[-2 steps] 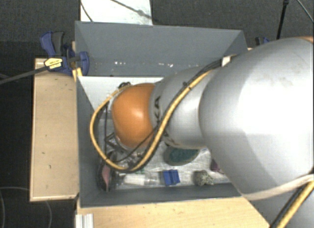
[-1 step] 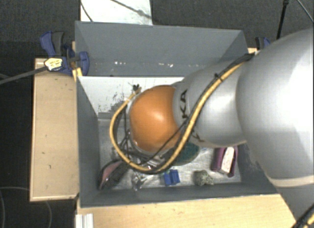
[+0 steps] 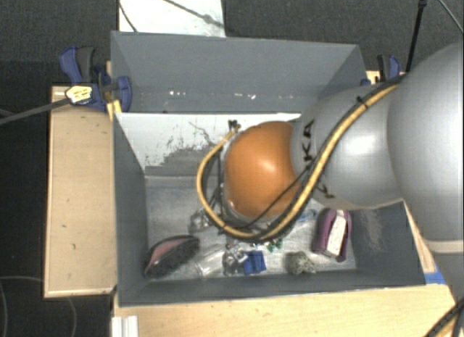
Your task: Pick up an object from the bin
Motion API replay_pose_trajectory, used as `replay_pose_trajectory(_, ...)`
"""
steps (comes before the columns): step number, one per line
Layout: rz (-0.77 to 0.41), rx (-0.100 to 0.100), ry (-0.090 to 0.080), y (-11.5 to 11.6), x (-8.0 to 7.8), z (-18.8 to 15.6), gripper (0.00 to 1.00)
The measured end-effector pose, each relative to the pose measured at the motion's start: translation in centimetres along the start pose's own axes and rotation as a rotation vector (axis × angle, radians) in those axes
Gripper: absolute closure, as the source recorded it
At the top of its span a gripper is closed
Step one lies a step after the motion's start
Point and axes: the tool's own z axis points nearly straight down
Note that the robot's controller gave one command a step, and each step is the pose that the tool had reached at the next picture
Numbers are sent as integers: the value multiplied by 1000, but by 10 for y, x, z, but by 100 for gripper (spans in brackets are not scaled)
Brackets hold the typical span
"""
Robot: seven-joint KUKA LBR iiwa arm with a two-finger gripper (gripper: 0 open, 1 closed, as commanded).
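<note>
The gripper sits low in the middle of the bin, just above a small blue thing. I cannot tell if it is open or closed.

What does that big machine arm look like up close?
The arm is thick, rounded and silver-grey, with black lettering on its side. A smooth orange dome covers its wrist, and yellow and black cables loop round it.

Grey bin floor: dark oval object left, blue piece, grey lump, purple packet right.
</note>
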Motion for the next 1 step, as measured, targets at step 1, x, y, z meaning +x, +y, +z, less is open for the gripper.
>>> replay_pose_trajectory(1,114,-2,-5,49,-28,34,0)
